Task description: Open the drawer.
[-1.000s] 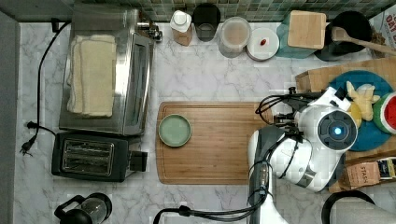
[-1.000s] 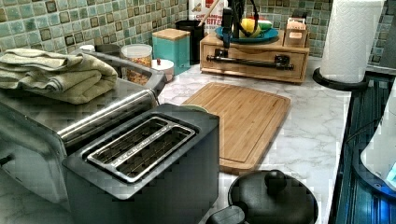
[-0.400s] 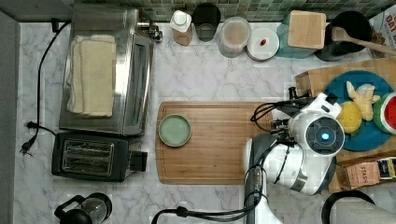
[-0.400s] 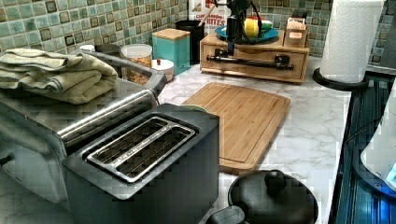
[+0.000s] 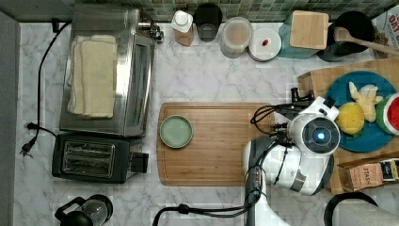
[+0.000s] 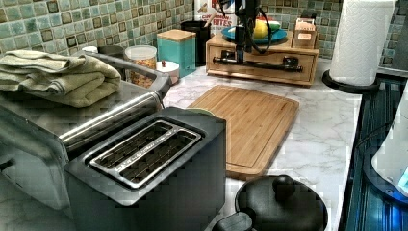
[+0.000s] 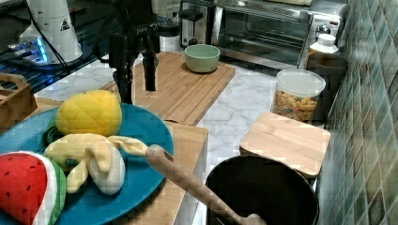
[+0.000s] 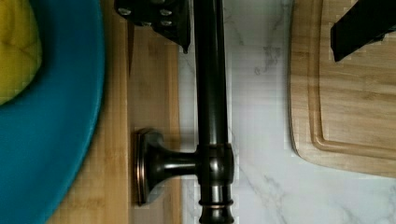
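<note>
Gripper (image 6: 245, 45) apparently straddles the drawer (image 6: 262, 60) handle (image 8: 211, 93), fingers spread.

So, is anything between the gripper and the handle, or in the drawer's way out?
Nothing visible separates gripper and handle; the open fingers straddle it. The board lies before the drawer, past a counter strip, and might limit travel.

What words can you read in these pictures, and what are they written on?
"BITES": on the cereal box by the tiled wall in the left view; the smaller word above it is too blurred.
"STASH": on the tea box in the top view, faint.
Letters on the white-and-red box at the top view's right edge: cut off, unreadable.
</note>
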{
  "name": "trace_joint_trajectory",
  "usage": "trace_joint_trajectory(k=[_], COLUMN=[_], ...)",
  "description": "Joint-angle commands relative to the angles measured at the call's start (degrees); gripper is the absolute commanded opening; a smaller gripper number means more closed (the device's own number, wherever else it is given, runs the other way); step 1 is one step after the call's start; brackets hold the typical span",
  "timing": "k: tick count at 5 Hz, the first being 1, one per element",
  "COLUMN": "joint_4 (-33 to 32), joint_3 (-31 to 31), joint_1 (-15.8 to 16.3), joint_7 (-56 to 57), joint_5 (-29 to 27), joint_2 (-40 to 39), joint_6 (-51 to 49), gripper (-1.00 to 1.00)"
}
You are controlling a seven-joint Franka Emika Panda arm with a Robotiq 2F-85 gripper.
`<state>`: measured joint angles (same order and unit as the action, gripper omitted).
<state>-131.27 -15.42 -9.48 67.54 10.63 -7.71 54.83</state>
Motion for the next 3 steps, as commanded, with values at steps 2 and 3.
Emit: trace_joint_trajectory(k=[2,3], joint_4=[-0.65,1.43], joint_3=[-2.41,-1.13], joint_1=[-2.00,-2.55], joint_7=[-3.91,-1.62], joint_5=[0.08,-2.29], joint_2=[-6.55,-9.04], joint_6=[6.89,5.76], gripper=[1.00,1.00])
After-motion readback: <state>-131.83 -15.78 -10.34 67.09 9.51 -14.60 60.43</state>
